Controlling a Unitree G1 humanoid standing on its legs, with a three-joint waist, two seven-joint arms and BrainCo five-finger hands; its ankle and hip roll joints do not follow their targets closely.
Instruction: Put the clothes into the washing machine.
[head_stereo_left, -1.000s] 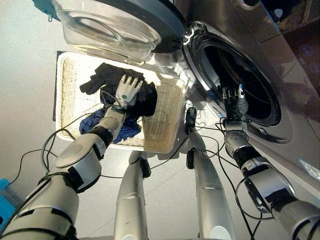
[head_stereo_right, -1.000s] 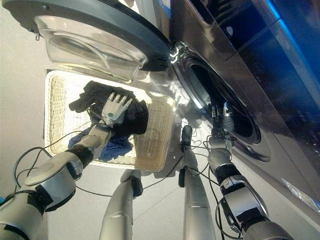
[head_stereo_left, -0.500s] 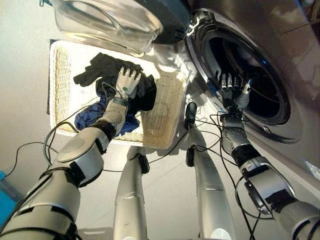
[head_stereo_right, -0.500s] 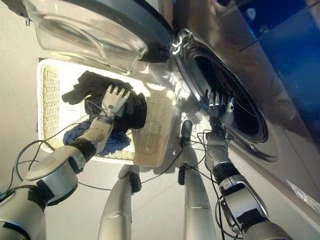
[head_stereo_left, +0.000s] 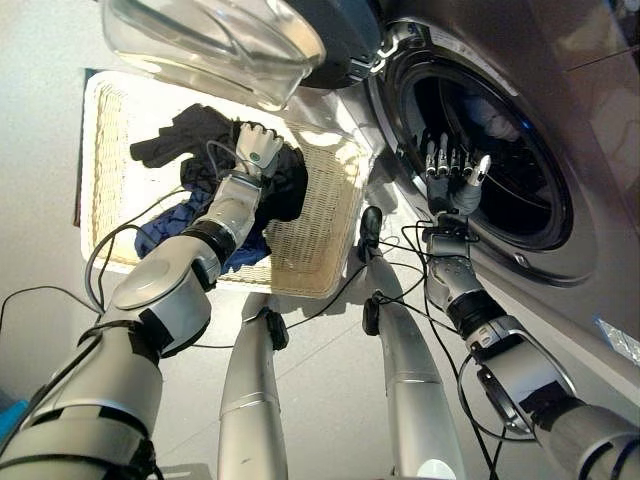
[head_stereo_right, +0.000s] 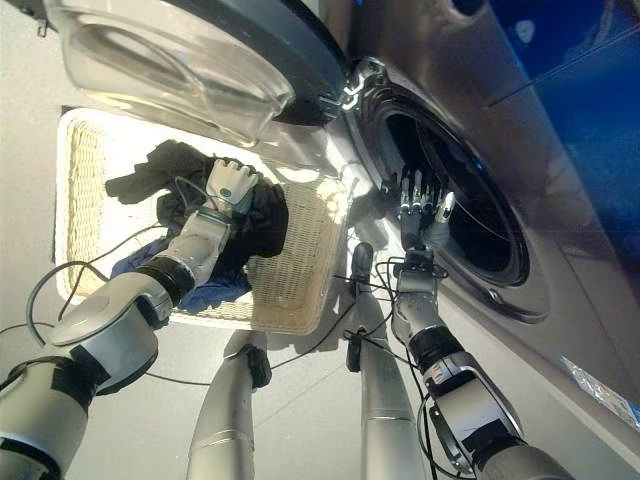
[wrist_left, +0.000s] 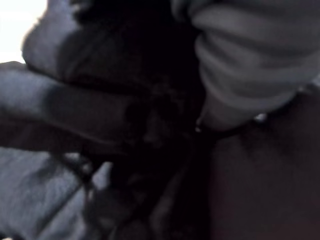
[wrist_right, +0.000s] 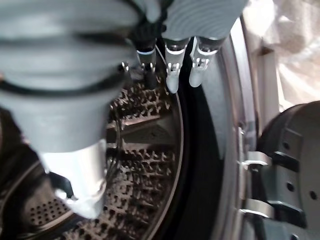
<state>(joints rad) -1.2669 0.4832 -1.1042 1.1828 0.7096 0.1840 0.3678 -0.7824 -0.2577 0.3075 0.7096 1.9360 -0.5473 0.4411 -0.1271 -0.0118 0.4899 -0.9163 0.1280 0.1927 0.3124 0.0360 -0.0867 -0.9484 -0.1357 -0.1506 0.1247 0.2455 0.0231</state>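
Observation:
A heap of black clothes (head_stereo_left: 180, 140) lies in the white wicker basket (head_stereo_left: 335, 215) on the floor, with a blue garment (head_stereo_left: 165, 228) beneath it. My left hand (head_stereo_left: 258, 148) is down on the heap, its fingers curled into the black cloth (wrist_left: 150, 125). My right hand (head_stereo_left: 452, 172) is held up at the near rim of the washing machine's drum opening (head_stereo_left: 525, 160), fingers (wrist_right: 172, 75) straight and holding nothing. Past them is the perforated steel drum (wrist_right: 145, 150), with something pale far inside (head_stereo_left: 495, 118).
The machine's round door (head_stereo_left: 210, 40) hangs open above the far side of the basket. The door hinge (wrist_right: 255, 160) sits beside the opening. Grey floor (head_stereo_left: 40, 150) surrounds the basket.
My left hand's fingers, flat on the black clothes a second ago, have curled into them. The right hand has shifted slightly along the drum's rim. The camera has moved too.

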